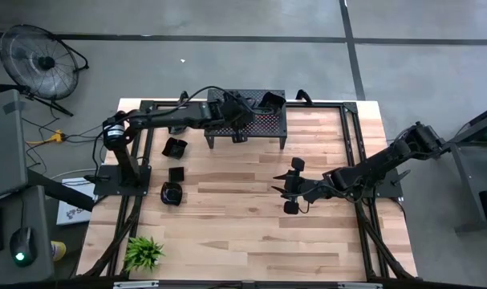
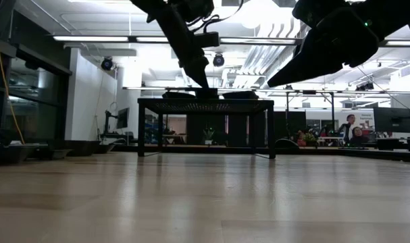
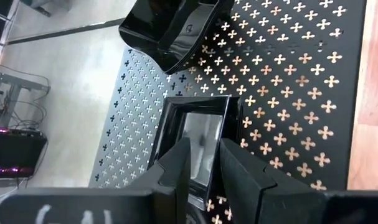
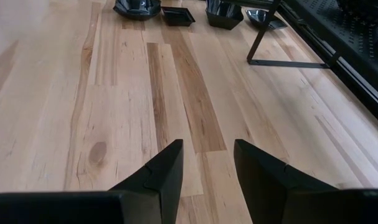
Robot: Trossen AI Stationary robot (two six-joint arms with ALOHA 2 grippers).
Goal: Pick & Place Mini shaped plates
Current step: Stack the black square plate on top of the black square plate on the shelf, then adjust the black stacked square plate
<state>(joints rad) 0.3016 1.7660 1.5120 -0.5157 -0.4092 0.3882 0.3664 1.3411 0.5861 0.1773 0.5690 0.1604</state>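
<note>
Up top, left claw [image 3: 204, 163] straddles the rim of a glossy square plate [image 3: 198, 134] on the perforated stand [image 3: 288, 81]; right claw [image 4: 207, 163] spread.

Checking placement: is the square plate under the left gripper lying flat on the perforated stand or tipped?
Flat, apparently. The left wrist view shows the square plate rim-up on the perforated stand, the left gripper straddling its near rim.

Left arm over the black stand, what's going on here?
The left gripper is over the perforated stand at the table's back edge, its fingers straddling the rim of a square plate that sits on the stand's top. Whether it is gripping or has let go cannot be told. A dish sits beside it on the stand. Four more plates lie on the table near the left arm's base. The right gripper hangs open and empty over bare table.
</note>
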